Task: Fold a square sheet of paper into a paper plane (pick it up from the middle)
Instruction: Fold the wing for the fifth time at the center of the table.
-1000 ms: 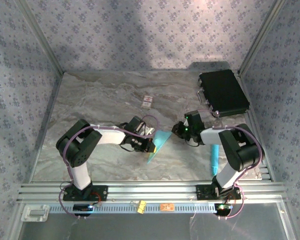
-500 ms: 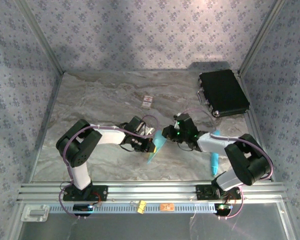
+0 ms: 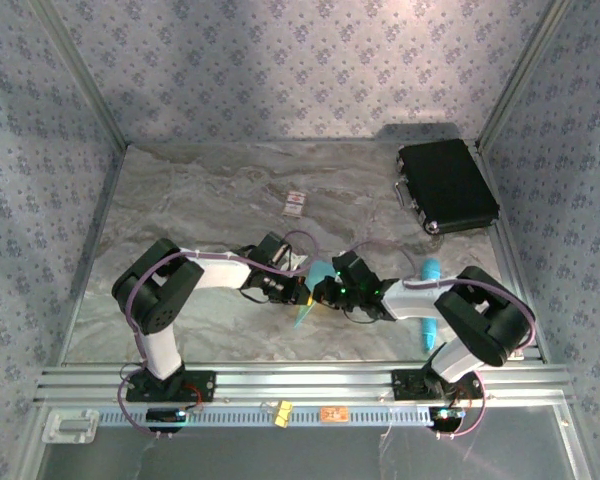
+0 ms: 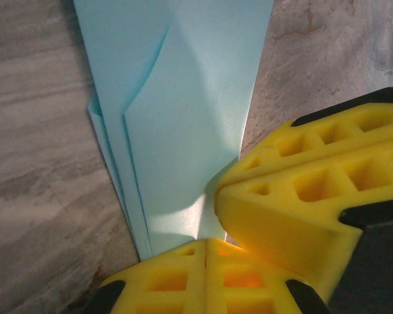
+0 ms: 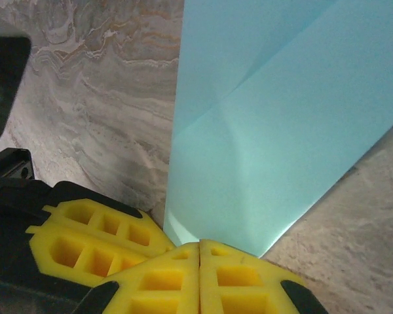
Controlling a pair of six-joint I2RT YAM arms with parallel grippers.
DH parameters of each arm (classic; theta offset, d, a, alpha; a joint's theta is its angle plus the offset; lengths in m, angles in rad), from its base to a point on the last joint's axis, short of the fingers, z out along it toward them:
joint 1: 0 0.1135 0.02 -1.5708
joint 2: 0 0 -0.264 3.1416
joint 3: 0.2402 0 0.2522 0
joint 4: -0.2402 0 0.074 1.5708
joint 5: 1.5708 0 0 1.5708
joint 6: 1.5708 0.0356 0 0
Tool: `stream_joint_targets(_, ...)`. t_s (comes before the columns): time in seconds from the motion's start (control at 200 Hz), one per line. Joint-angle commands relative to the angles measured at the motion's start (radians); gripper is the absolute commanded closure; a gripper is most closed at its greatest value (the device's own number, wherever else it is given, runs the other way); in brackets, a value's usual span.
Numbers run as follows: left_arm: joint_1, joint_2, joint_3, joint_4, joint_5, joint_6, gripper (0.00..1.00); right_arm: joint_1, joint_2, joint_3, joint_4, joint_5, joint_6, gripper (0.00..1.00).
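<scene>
Now the right pincer [image 5: 200,245] has swung across and pressed the crease along the paper [image 5: 262,163], meeting the left pincer [image 4: 206,242], still clamped on it; the next fold can likely start.

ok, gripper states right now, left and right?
Left gripper: closed, pinching the paper.
Right gripper: closed, pressing on the same paper.

Floral-papered walls [image 3: 280,60], grey marbled tabletop [image 3: 200,195], aluminium frame [image 3: 310,378]

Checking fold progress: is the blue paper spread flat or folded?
Folded: the paper shows overlapping layers and diagonal creases in the left wrist view.
</scene>
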State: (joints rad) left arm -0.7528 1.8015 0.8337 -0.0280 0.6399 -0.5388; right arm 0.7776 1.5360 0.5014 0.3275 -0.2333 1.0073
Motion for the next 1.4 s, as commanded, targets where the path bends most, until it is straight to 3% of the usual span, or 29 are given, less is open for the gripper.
stream_joint_targets(0.0, -0.008, 0.041, -0.053, -0.107, -0.102, 0.005, 1.0, 0.007, 0.035, -0.006, 0.01, 0.014, 0.025, 0.93)
stream_joint_targets(0.26, -0.009, 0.035, -0.057, -0.11, -0.103, 0.003, 1.0, -0.011, 0.026, -0.059, -0.032, 0.066, 0.06, 0.94)
stream_joint_targets(0.605, -0.005, 0.041, -0.056, -0.115, -0.094, 0.002, 1.0, -0.155, -0.07, -0.04, -0.056, 0.03, 0.001, 0.92)
stream_joint_targets(0.75, -0.005, 0.038, -0.056, -0.116, -0.094, 0.002, 1.0, -0.141, -0.138, -0.01, -0.078, 0.027, -0.032, 0.9)
stream_joint_targets(0.999, -0.006, 0.045, -0.048, -0.122, -0.085, 0.005, 1.0, -0.126, -0.022, 0.025, 0.0, -0.035, -0.019, 0.9)
stream_joint_targets(1.119, -0.004, 0.045, -0.042, -0.128, -0.081, 0.008, 1.0, -0.143, 0.029, 0.049, -0.042, -0.004, -0.037, 0.91)
stream_joint_targets(1.249, -0.005, 0.044, -0.042, -0.129, -0.08, 0.008, 1.0, -0.221, 0.053, 0.044, -0.053, 0.007, -0.06, 0.91)
stream_joint_targets(1.399, -0.004, 0.03, -0.044, -0.135, -0.092, 0.01, 1.0, -0.311, -0.026, 0.063, -0.114, -0.017, -0.09, 0.91)
